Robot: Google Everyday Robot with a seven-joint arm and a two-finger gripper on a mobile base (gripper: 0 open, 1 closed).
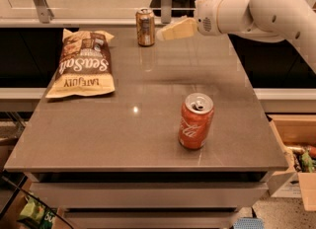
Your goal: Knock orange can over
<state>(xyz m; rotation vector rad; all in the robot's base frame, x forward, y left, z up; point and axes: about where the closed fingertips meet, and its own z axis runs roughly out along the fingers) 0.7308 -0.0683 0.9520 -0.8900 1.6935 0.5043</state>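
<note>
Just beside the tip of the open tool [163,34], the orange can [145,27] stands upright.

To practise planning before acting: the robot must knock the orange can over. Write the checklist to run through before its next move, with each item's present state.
1. Target is the orange can at the far edge of the table, not the red can: ok.
2. Orange can upright, not yet knocked: ok.
3. Gripper beside the orange can, at can height: ok.
4. Gripper touching the orange can: not yet.
5. Chip bag clear of the can's fall: cannot tell.
6. Red can far from the gripper: ok.
</note>
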